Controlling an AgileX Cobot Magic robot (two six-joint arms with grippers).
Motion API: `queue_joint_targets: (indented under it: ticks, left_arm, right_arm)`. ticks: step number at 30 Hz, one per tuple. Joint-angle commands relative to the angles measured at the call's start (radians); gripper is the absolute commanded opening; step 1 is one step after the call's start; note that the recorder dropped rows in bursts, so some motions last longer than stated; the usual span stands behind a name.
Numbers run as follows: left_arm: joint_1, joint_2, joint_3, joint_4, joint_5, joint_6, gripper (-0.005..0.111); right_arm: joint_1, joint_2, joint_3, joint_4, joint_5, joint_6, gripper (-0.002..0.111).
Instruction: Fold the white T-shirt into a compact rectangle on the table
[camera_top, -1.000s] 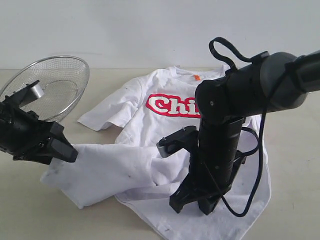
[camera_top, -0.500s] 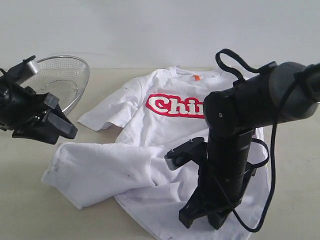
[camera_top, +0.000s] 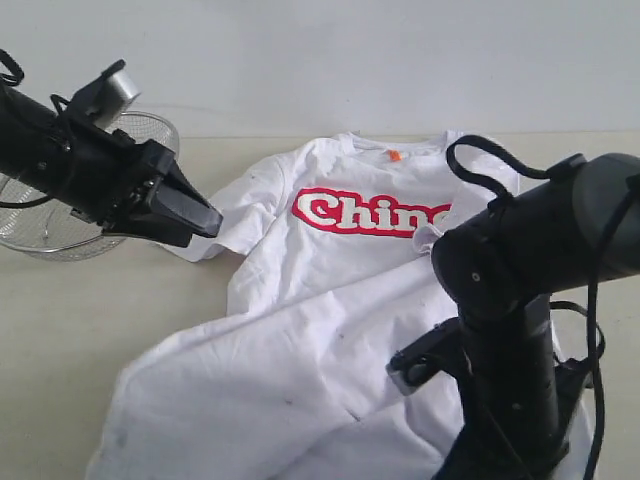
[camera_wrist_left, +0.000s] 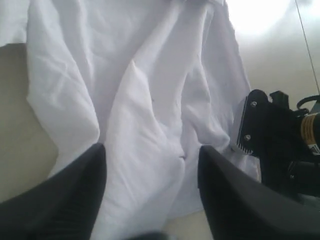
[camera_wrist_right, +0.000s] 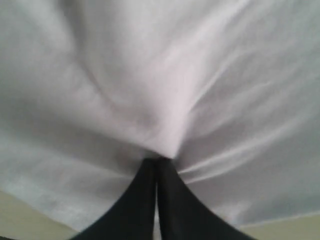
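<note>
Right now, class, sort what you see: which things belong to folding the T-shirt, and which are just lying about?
Part of the job: white T-shirt; table; left gripper, open; right gripper, shut on the cloth.
Just lying about: wire-mesh basket.

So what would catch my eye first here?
The crumpled white T-shirt with red China lettering, sprawled across the table. At right, a bulky black arm looms in front, its right gripper pinched shut on the cloth; at left, the open left gripper hovers by a wire basket.
</note>
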Motion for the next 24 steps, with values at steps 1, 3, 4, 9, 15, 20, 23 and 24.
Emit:
queue_joint_targets:
  ticks: [1, 3, 4, 9, 15, 20, 23, 24]
  left_arm:
    - [-0.068, 0.053, -0.005, -0.008, -0.054, 0.014, 0.052]
    - [-0.097, 0.092, -0.005, -0.008, -0.099, 0.017, 0.052]
    - [-0.114, 0.110, -0.005, -0.010, -0.127, 0.021, 0.051]
    - [-0.128, 0.176, -0.066, -0.027, -0.154, 0.030, 0.048]
    - [-0.128, 0.217, -0.171, -0.053, -0.130, 0.040, 0.048]
    - [-0.128, 0.253, -0.237, -0.053, -0.151, 0.039, 0.043]
    - [-0.128, 0.283, -0.262, -0.053, -0.138, 0.023, 0.020]
    - [-0.128, 0.294, -0.272, -0.053, -0.125, 0.024, 0.011]
  right_arm:
    - [-0.003, 0.040, 0.031, -0.260, 0.049, 0.138, 0.000]
    - [-0.003, 0.040, 0.031, -0.309, 0.047, 0.170, 0.000]
    - [-0.003, 0.040, 0.029, -0.337, 0.053, 0.194, 0.000]
    - [-0.003, 0.039, 0.029, -0.418, 0.082, 0.241, 0.000]
    - [-0.001, -0.051, 0.028, -0.459, 0.127, 0.351, 0.000]
    - [-0.003, -0.273, 0.028, -0.521, -0.001, 0.417, 0.000]
    - [-0.059, -0.346, 0.011, -0.578, -0.059, 0.443, 0.000]
    - [-0.092, -0.355, -0.001, -0.583, -0.073, 0.441, 0.000]
